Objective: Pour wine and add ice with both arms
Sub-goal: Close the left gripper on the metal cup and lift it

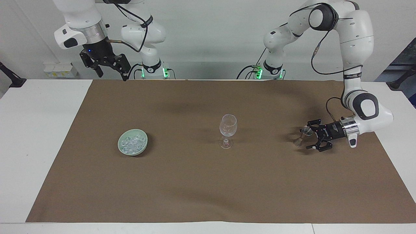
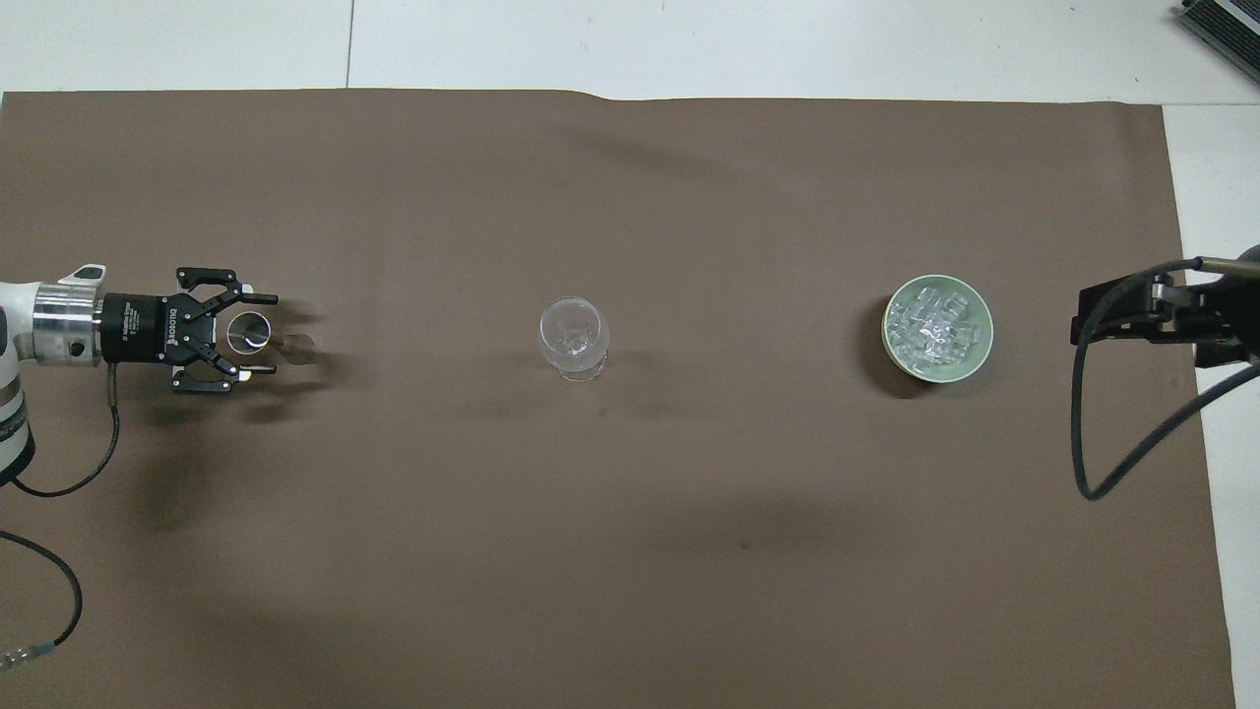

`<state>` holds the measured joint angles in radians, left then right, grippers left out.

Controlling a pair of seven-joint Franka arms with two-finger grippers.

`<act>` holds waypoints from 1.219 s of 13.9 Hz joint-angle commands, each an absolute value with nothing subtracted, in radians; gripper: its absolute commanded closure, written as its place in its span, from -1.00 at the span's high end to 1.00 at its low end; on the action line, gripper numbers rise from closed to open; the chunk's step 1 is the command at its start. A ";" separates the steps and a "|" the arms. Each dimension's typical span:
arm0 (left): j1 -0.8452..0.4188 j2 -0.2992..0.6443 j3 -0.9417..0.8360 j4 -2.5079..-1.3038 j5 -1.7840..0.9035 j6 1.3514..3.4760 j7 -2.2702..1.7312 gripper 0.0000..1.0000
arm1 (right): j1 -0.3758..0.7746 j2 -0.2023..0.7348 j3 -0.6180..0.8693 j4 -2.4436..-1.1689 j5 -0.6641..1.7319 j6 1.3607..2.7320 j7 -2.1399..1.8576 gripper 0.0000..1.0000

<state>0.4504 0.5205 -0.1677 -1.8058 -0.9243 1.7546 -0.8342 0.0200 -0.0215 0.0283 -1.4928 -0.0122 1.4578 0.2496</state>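
Nothing was poured yet: the stemmed glass (image 1: 228,130) stood empty mid-mat, the ice (image 2: 933,326) lay in its bowl (image 2: 977,354) at three o'clock overhead, the left gripper (image 2: 258,332) bracketed a small metal jigger ungrasped, and the right gripper (image 1: 109,72) waited spread, raised.

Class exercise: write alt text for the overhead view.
The left gripper brackets a small metal jigger, fingers open either side. A larger wine glass stands mid-mat, a green bowl of ice toward the right arm's end.
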 commanded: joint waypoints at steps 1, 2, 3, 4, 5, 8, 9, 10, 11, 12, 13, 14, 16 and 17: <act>0.442 0.503 -0.161 -1.832 -0.946 1.759 -0.818 0.67 | 0.009 -0.038 0.026 -1.517 0.017 1.479 0.232 1.00; 0.442 0.503 -0.161 -1.832 -0.946 1.759 -0.818 0.60 | 0.009 -0.038 0.026 -1.517 0.017 1.479 0.232 1.00; 0.442 0.503 -0.161 -1.832 -0.946 1.759 -0.818 0.52 | 0.009 -0.038 0.028 -1.517 0.017 1.479 0.232 1.00; 0.443 0.503 -0.161 -1.832 -0.946 1.758 -0.818 0.46 | 0.009 -0.038 0.028 -1.517 0.017 1.479 0.232 1.00; 0.443 0.503 -0.161 -1.832 -0.946 1.758 -0.818 0.28 | 0.009 -0.038 0.028 -1.517 0.017 1.479 0.230 1.00; 0.446 0.503 -0.161 -1.830 -0.945 1.755 -0.819 0.12 | 0.009 -0.038 0.026 -1.517 0.017 1.479 0.232 1.00; 0.446 0.503 -0.161 -1.830 -0.945 1.753 -0.819 0.09 | 0.009 -0.038 0.026 -1.517 0.017 1.479 0.232 1.00; 0.448 0.503 -0.161 -1.830 -0.945 1.753 -0.819 0.00 | 0.009 -0.038 0.026 -1.517 0.017 1.480 0.232 1.00; 0.448 0.503 -0.161 -1.830 -0.946 1.753 -0.818 -0.13 | 0.009 -0.038 0.026 -1.517 0.017 1.480 0.232 1.00; 0.448 0.503 -0.161 -1.830 -0.945 1.753 -0.818 -0.28 | 0.009 -0.038 0.026 -1.517 0.017 1.480 0.232 1.00; 0.448 0.503 -0.161 -1.830 -0.945 1.752 -0.818 -0.47 | 0.009 -0.038 0.026 -1.517 0.017 1.480 0.232 1.00; 0.449 0.502 -0.161 -1.830 -0.946 1.752 -0.818 -0.64 | 0.009 -0.038 0.026 -1.517 0.017 1.480 0.232 1.00; 0.449 0.502 -0.161 -1.830 -0.946 1.746 -0.818 -0.95 | 0.009 -0.038 0.026 -1.517 0.017 1.480 0.232 1.00; 0.451 0.502 -0.161 -1.830 -0.946 1.744 -0.818 -1.00 | 0.009 -0.038 0.026 -1.517 0.017 1.480 0.232 1.00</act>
